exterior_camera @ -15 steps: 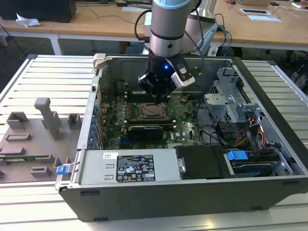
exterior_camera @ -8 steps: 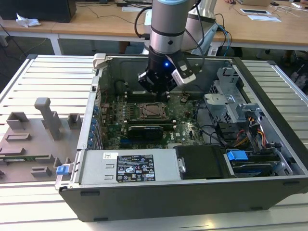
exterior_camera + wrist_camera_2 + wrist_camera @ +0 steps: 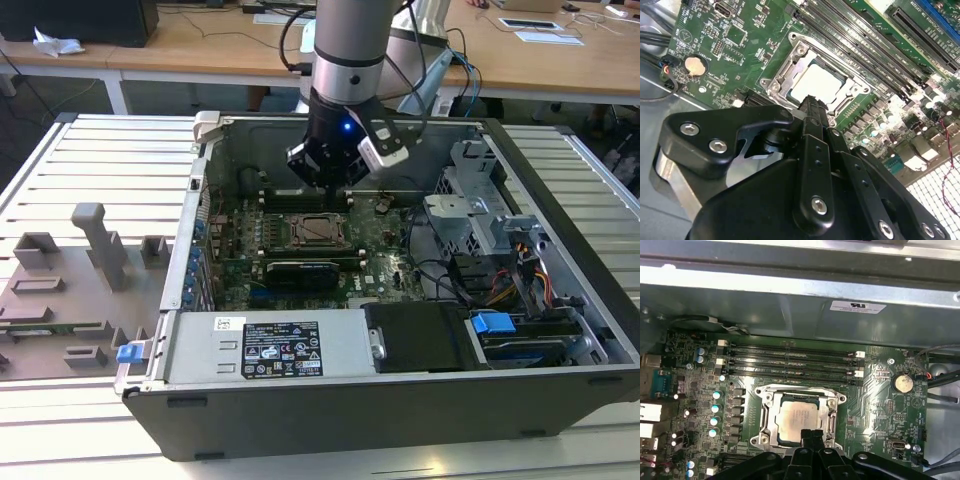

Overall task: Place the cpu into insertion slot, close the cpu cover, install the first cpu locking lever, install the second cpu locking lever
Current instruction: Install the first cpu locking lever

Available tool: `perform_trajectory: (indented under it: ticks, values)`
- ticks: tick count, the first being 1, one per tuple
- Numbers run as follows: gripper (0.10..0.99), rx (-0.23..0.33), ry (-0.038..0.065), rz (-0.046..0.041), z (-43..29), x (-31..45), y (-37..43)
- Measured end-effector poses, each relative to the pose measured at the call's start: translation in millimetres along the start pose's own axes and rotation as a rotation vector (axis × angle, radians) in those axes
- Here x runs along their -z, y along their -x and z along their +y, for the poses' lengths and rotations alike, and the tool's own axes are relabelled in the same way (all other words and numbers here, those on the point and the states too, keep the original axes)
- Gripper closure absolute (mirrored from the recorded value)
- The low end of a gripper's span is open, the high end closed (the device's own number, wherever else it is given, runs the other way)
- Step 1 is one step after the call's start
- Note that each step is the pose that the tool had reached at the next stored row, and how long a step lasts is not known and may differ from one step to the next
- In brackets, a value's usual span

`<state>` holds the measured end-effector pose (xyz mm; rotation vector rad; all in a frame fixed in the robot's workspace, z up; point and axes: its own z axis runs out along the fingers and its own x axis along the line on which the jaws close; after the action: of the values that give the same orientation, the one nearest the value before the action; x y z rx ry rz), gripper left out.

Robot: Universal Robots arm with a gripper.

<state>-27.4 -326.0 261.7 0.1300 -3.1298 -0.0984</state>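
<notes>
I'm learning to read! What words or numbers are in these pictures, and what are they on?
No text here can be read for sure.
Big label on the power box, exterior view: print too small to read.
White sticker on the case wall, first wrist view: too small to read.
Top of the chip: faint marks, unreadable.
</notes>
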Motion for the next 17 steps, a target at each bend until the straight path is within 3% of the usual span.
perform_trajectory:
  ticks: [14,17]
  values:
    - [0.98,0.0,-0.001,0.0001,2.1,32.7,-0.1]
    - [0.98,0.0,0.0,-0.0001,2.2,34.2,-0.1]
